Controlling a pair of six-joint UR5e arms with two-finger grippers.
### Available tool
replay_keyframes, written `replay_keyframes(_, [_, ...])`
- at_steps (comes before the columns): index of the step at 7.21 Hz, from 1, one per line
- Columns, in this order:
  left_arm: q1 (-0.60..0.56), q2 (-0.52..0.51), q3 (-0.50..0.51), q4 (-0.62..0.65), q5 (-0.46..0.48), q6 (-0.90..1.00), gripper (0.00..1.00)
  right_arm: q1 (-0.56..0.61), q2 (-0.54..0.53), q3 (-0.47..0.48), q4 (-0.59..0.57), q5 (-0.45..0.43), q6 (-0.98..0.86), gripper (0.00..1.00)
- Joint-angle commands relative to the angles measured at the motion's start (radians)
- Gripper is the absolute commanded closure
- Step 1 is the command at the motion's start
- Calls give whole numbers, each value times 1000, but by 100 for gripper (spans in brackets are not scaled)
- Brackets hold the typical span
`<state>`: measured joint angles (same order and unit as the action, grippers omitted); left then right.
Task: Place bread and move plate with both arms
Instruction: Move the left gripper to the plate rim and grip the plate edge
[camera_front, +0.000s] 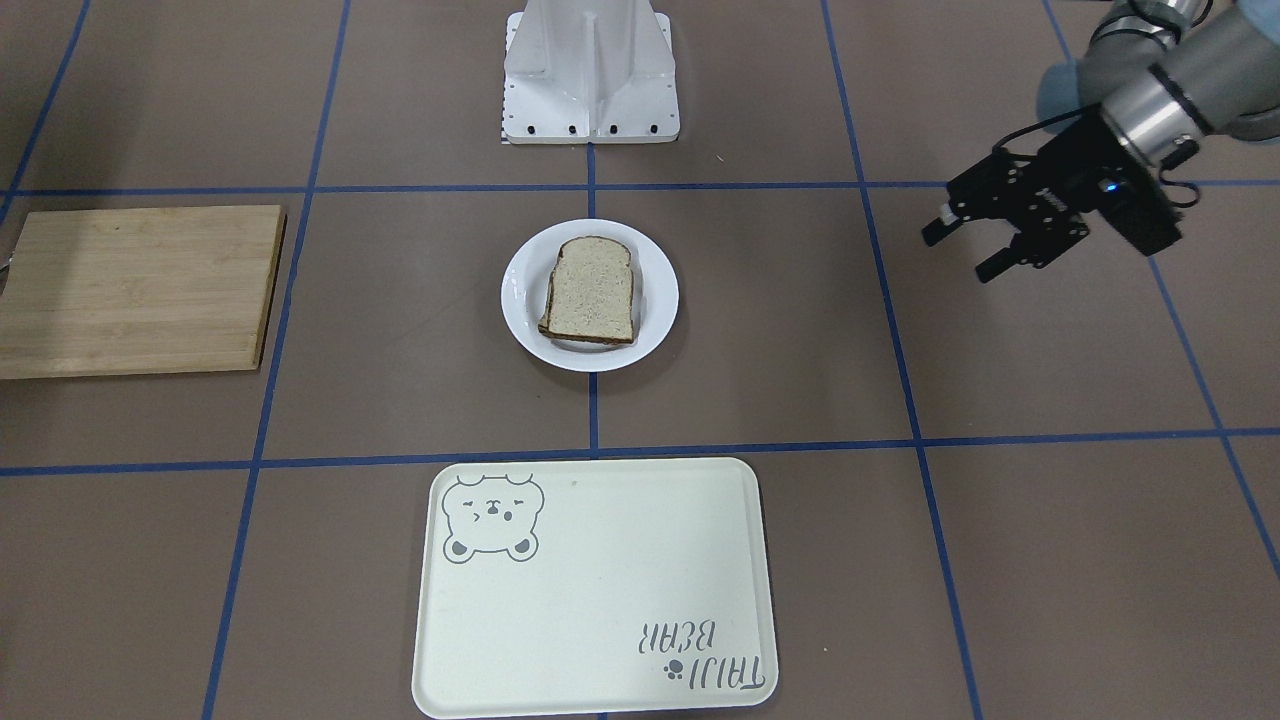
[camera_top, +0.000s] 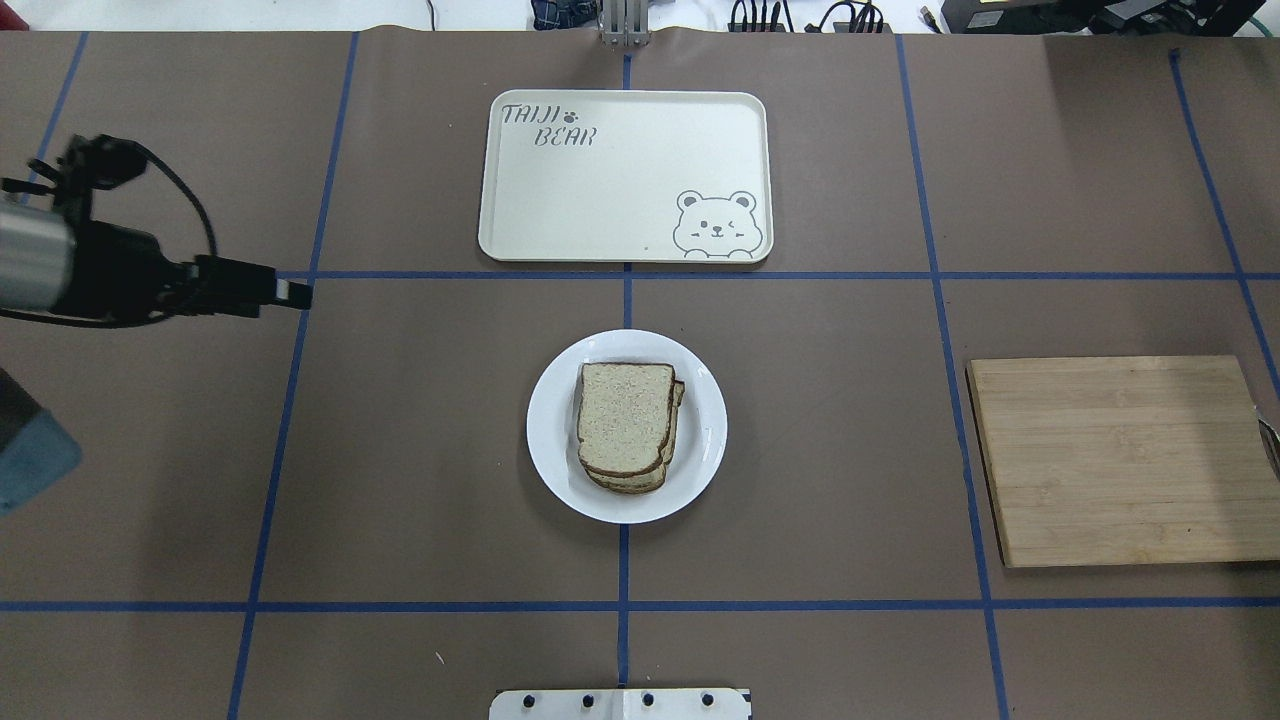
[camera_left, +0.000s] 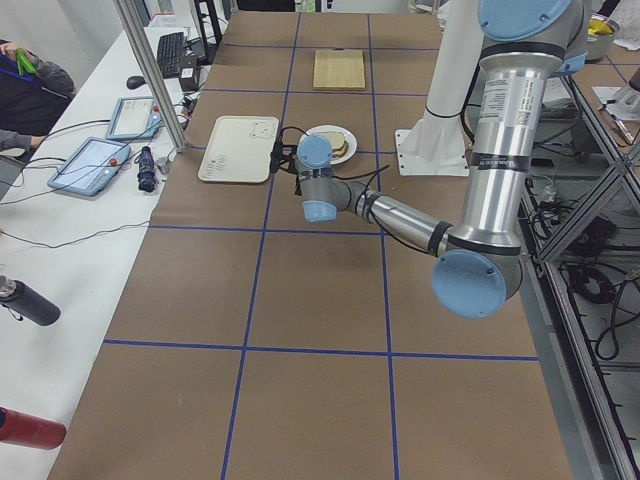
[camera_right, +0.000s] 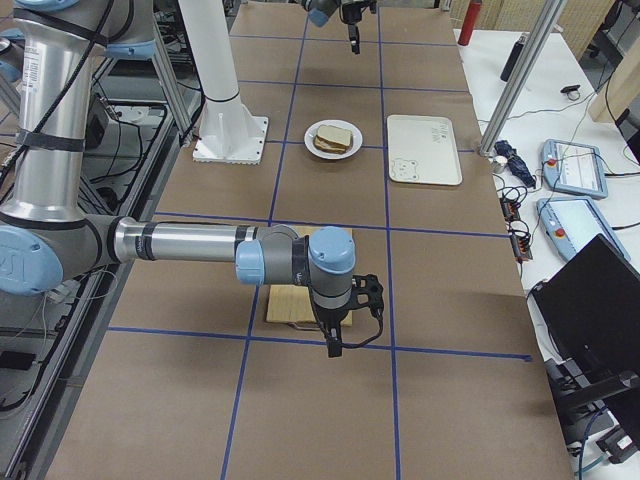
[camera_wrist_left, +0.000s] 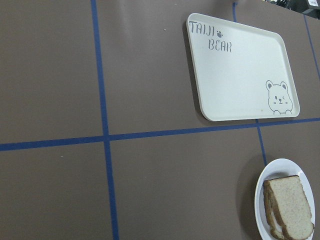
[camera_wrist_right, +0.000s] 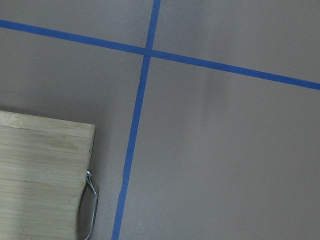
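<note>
The bread (camera_top: 625, 415), a plain speckled slice with dark crust, lies on top of another slice on the round white plate (camera_top: 700, 470) at the table's middle; both also show in the front-facing view, bread (camera_front: 592, 290) and plate (camera_front: 655, 320). My left gripper (camera_front: 960, 254) hovers open and empty above the table, well off to the plate's side; overhead it shows side-on (camera_top: 290, 292). My right gripper (camera_right: 335, 335) shows only in the exterior right view, by the cutting board's near edge; I cannot tell if it is open or shut.
A cream rectangular tray with a bear drawing (camera_top: 625, 175) lies beyond the plate. A bamboo cutting board (camera_top: 1120, 460) with a metal handle (camera_wrist_right: 90, 205) lies to the right. The white robot base (camera_front: 590, 75) stands on the near side of the plate.
</note>
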<state>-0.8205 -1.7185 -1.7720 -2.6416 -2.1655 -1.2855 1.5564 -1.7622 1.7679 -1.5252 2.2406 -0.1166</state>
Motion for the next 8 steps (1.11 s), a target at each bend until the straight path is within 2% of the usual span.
replay_keyframes(1, [209, -116, 69, -15, 206, -63, 2, 1, 1, -2, -1, 0, 6, 0])
replay_keyframes(3, [289, -162, 97, -14, 278, -93, 5, 1, 1, -2, -4, 0, 9, 0])
replay_keyframes(5, [374, -220, 155, -15, 366, -107, 24, 1, 3, -4, -9, -1, 11, 0])
replay_keyframes(6, [376, -228, 166, -15, 366, -107, 34, 1, 4, -4, -10, -1, 12, 0])
replay_keyframes(8, [377, -222, 172, -17, 365, -116, 37, 1, 7, -4, -10, -1, 14, 0])
